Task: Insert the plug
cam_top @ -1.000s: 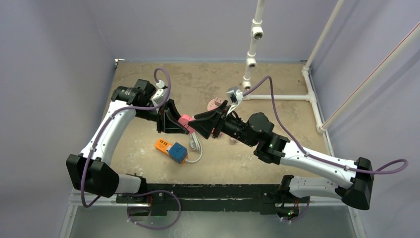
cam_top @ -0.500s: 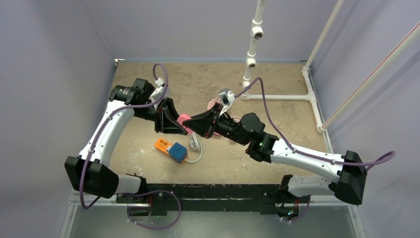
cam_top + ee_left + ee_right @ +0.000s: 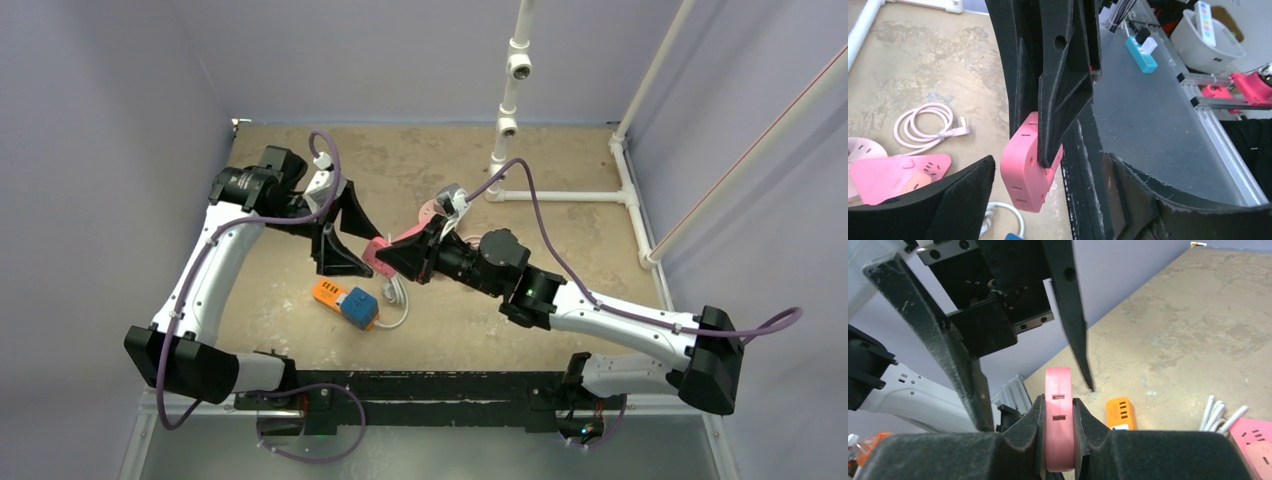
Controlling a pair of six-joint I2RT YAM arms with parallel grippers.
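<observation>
Clamped tight in the right gripper [image 3: 1058,410]: pink plug adapter [image 3: 1058,382], on edge, up off the tabletop [image 3: 290,310]. Flanked by the left gripper [image 3: 1048,162], spread wide, clear of it on both sides. Below, lying flat: orange adapter [image 3: 328,292] touching a blue block [image 3: 361,308], white cable [image 3: 397,295] just beside. Farther back, a pink power strip [image 3: 898,172].

A robotics lab test cell — a scuffed tan worktop [image 3: 400,160] boxed in by plain lilac panels [image 3: 100,150], with a white pipe frame [image 3: 510,80] standing at the back. Beyond the enclosure, the left wrist view catches a metal bench [image 3: 1148,125] carrying a blue power strip [image 3: 1144,52] and a white basket [image 3: 1205,40].
</observation>
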